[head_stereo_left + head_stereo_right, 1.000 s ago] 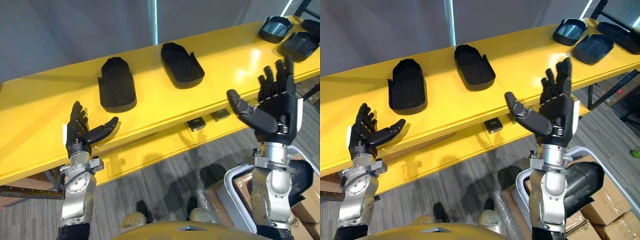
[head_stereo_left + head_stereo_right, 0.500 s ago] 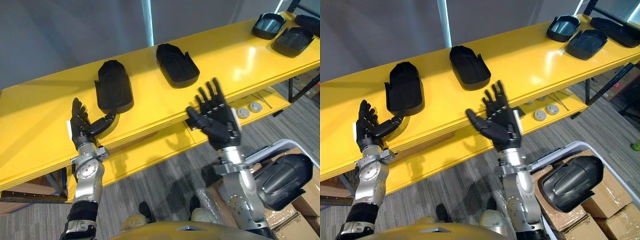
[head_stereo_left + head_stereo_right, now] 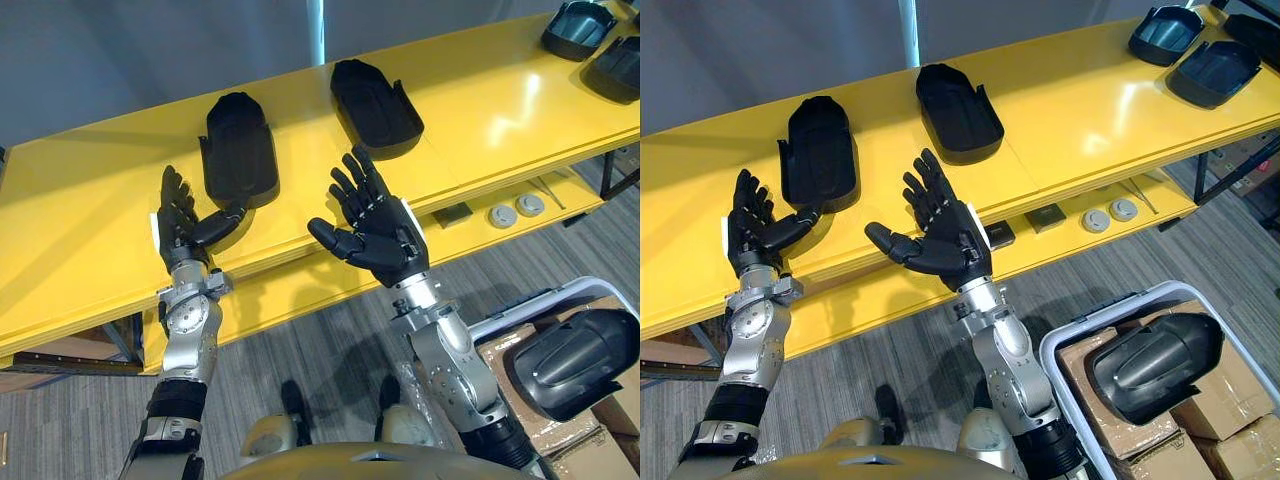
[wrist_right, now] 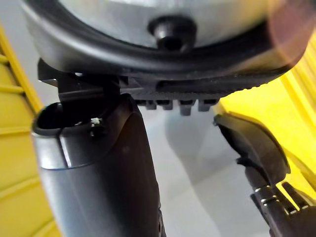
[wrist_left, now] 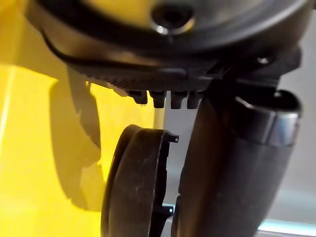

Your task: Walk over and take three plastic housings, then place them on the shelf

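Note:
Two black plastic housings lie on the yellow shelf [image 3: 480,110]: one on the left [image 3: 240,150] and one at the middle [image 3: 375,95]. My left hand [image 3: 180,225] is open at the shelf's front edge, palm facing inward, its thumb reaching close to the near end of the left housing [image 5: 133,187]. My right hand [image 3: 375,225] is open too, fingers spread, in front of the shelf edge below the middle housing [image 3: 958,100]. Neither hand holds anything. Three more housings [image 3: 1165,30] [image 3: 1220,70] sit at the shelf's far right end.
A white-rimmed bin [image 3: 1070,340] stands on the floor at the lower right, with a black housing [image 3: 1155,365] on cardboard boxes in it. A lower yellow ledge with small fittings [image 3: 515,210] runs under the shelf. A grey wall is behind the shelf.
My right hand has swung from the right side toward the middle, in front of the shelf edge. My left hand has come up closer to the left housing. The camera shifted as well.

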### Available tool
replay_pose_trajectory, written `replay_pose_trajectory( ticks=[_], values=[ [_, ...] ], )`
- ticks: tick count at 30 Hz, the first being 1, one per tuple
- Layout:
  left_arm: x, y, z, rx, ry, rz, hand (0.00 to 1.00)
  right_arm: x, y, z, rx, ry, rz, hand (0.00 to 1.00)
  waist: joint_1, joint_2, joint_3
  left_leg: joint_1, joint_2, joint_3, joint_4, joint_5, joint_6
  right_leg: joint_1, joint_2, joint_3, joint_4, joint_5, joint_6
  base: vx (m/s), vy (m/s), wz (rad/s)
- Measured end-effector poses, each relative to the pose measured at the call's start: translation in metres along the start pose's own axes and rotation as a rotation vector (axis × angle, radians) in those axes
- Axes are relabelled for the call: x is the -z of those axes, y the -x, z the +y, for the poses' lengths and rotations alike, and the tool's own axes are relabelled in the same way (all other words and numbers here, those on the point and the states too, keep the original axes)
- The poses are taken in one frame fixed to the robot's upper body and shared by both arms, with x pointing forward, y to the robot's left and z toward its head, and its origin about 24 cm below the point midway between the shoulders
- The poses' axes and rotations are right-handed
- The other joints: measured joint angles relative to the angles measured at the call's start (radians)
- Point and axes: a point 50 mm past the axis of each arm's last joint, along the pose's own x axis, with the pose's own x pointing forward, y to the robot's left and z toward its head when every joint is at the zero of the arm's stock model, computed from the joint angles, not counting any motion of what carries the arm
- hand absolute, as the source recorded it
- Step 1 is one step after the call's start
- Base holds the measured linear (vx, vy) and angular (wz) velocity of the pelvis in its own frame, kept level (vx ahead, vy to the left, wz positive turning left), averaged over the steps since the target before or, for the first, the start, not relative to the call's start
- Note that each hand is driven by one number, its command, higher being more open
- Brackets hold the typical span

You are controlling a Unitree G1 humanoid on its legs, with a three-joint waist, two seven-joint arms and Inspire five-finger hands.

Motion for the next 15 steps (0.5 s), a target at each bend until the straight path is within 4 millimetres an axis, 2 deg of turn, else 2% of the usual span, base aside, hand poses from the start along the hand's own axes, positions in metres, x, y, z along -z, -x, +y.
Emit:
replay_pose_trajectory(
  ticks=[5,15],
  values=[
    [-0.003,0.0,-0.009,0.074,0.036,0.012,1.0,0.002,0.0,0.003,-0.005,-0.008,0.006,1.0,0.0,-0.009,0.011,0.003,-0.002,-0.001,0.001,0.0,0.003,0.002,-0.002,0.0,0.003,-0.001,-0.001,0.0,0.0,0.0],
    [-0.003,0.003,-0.018,0.164,0.08,0.038,1.0,0.006,0.004,0.003,0.008,-0.021,0.023,1.0,-0.001,-0.009,0.012,0.006,-0.003,-0.004,0.001,0.001,0.004,0.007,-0.004,-0.005,0.003,0.0,0.0,0.0,0.0,0.0]
  ],
)
